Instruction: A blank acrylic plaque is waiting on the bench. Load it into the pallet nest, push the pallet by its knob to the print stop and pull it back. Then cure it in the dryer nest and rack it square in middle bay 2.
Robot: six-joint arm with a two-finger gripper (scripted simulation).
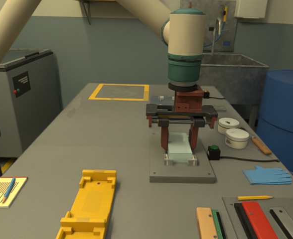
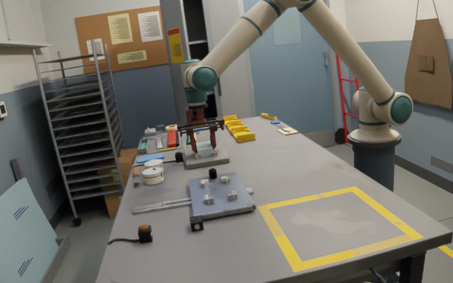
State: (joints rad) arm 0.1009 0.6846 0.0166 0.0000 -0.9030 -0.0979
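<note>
On the grey dryer base plate (image 1: 182,167) at mid-bench, the pale acrylic plaque (image 1: 178,147) lies flat between white nest blocks. My gripper (image 1: 179,140) is straight above it, fingers down on either side of the plaque, closed on its long edges. The blue pallet (image 2: 219,194) with its black knob (image 2: 212,173) sits further along the bench on a rail, its nest empty. The yellow rack (image 1: 88,204) lies at the near left of the bench.
Two white jars (image 1: 236,138) stand right of the dryer plate, beside a black button box (image 1: 214,152) with a green button and its cable. A blue glove (image 1: 267,175), a pencil (image 1: 255,197) and a red bar (image 1: 256,218) lie at the near right.
</note>
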